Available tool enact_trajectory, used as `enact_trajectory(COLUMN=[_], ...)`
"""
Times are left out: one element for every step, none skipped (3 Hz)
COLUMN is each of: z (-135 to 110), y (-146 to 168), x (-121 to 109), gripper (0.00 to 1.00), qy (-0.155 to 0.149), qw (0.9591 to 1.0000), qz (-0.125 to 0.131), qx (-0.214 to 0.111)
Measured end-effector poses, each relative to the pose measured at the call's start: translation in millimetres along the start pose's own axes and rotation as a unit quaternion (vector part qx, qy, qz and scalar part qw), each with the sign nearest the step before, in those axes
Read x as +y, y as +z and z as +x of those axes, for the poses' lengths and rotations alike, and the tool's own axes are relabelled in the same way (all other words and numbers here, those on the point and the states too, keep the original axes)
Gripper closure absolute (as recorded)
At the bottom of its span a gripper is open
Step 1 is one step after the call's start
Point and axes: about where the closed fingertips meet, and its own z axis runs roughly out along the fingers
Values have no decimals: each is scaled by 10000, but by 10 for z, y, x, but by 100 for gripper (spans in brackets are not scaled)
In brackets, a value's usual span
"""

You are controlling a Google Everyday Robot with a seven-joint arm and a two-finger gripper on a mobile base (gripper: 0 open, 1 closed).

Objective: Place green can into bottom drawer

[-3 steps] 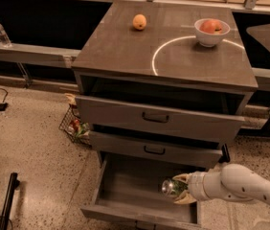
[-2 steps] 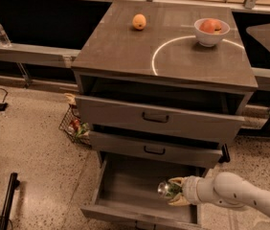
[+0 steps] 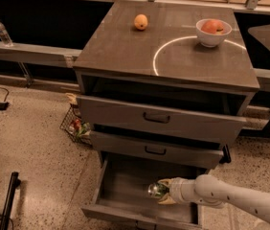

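Over bottom drawer [image 3: 123,178], end effector [image 3: 163,191] half-hides green can [image 3: 154,189].

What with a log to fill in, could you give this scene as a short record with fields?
gripper: over the right part of the open drawer, shut on the can
can: green, lying sideways in the gripper, not yet released
bottom drawer: pulled open, grey floor showing
cabinet top: orange at left rear, bowl of fruit at right
floor: wire basket left of the cabinet
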Motion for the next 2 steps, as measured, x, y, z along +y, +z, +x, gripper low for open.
enact_trajectory(z=[162, 258], y=[444, 870], x=[39, 36], gripper=[100, 82], qy=[-40, -101], qw=[9998, 9991], qz=[-139, -346], qx=[96, 221])
